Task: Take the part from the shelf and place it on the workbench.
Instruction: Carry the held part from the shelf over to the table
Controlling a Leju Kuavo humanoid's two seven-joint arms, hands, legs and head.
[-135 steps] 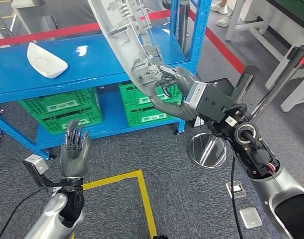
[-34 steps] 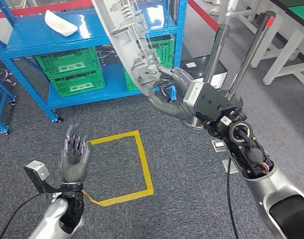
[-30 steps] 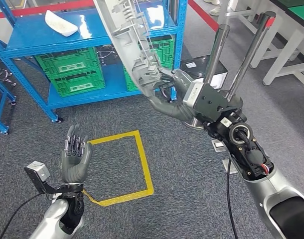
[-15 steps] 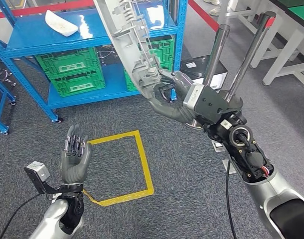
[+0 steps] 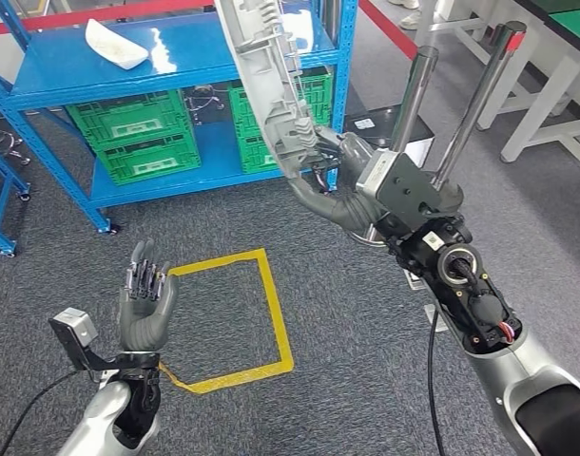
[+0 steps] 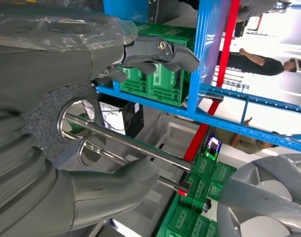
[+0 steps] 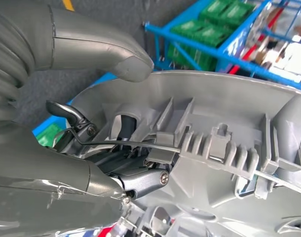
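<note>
One part (image 5: 269, 71) in right hand (image 5: 329, 185); left hand (image 5: 145, 302) empty.

Right hand (image 7: 67, 148) grips part (image 7: 216, 148) — ribbed.

No readable txt anywhere. White labels on the green crates (image 5: 133, 141) too blurred to read; small white sticker on the right arm (image 5: 435, 241) has tiny print, illegible.
</note>
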